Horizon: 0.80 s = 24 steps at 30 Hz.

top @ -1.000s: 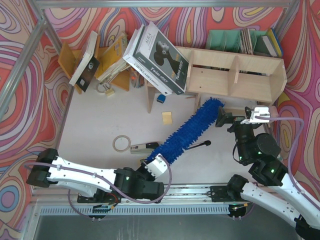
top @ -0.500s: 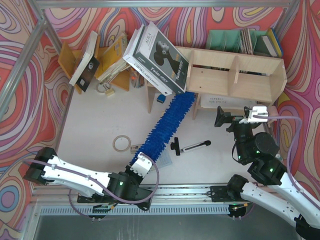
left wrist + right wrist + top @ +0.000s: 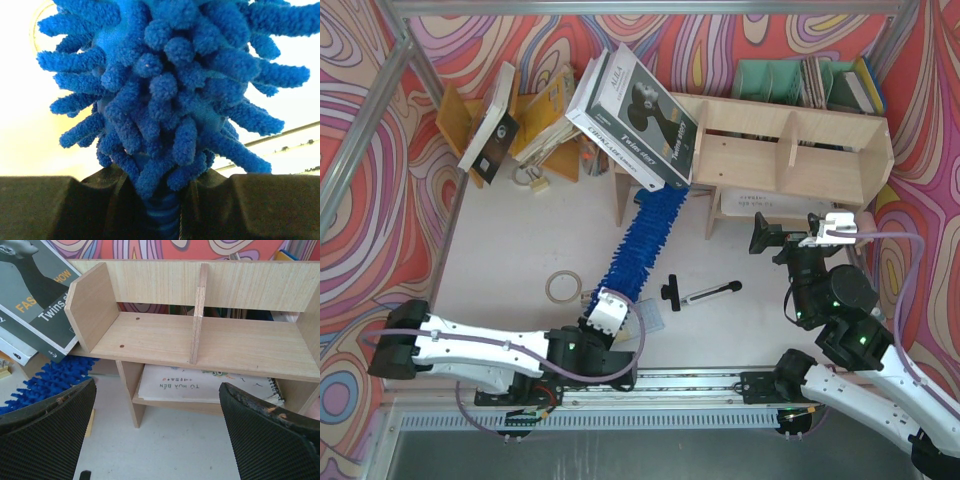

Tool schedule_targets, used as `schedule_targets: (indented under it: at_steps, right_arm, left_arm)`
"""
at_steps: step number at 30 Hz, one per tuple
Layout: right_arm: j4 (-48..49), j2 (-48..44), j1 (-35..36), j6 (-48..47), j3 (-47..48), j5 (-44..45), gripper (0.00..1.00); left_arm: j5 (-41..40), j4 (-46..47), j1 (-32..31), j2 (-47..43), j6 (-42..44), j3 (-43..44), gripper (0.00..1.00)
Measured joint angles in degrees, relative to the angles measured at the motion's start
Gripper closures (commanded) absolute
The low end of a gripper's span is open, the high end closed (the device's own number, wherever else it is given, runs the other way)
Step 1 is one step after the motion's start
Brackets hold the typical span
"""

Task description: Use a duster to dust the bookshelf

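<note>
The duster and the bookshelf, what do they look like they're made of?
The duster: soft blue microfibre or chenille by the look of it, in fuzzy, nubby fingers. The bookshelf: pale wood, probably plywood or veneered board, in a matte finish with fine grain lines showing.

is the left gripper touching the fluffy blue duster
Touching: the left wrist view shows the left gripper clamped on the handle of the fluffy blue duster.

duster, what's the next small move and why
Probably sweep the duster right along the bookshelf: the left pincer is shut on its handle, and its head lies at the shelf's left end, under the leaning book, with the tiers to its right.
</note>
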Motion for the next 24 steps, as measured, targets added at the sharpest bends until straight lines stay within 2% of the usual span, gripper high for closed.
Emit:
schedule_targets:
  at_steps: [5, 16, 24]
  right_arm:
    - [0.0, 0.0, 0.0, 0.0, 0.0, 0.0, 0.01]
    - [0.0, 0.0, 0.0, 0.2, 0.0, 0.0, 0.01]
    - [-0.1, 0.0, 0.0, 0.4, 0.0, 0.0, 0.01]
  left_arm:
    - [0.5, 5.0, 6.5, 2.2, 5.3, 0.7, 1.00]
    - [-0.1, 8.5, 17.0, 2.6, 10.4, 2.4, 1.00]
    - [2.4, 8.5, 23.7, -1.9, 16.2, 2.4, 1.00]
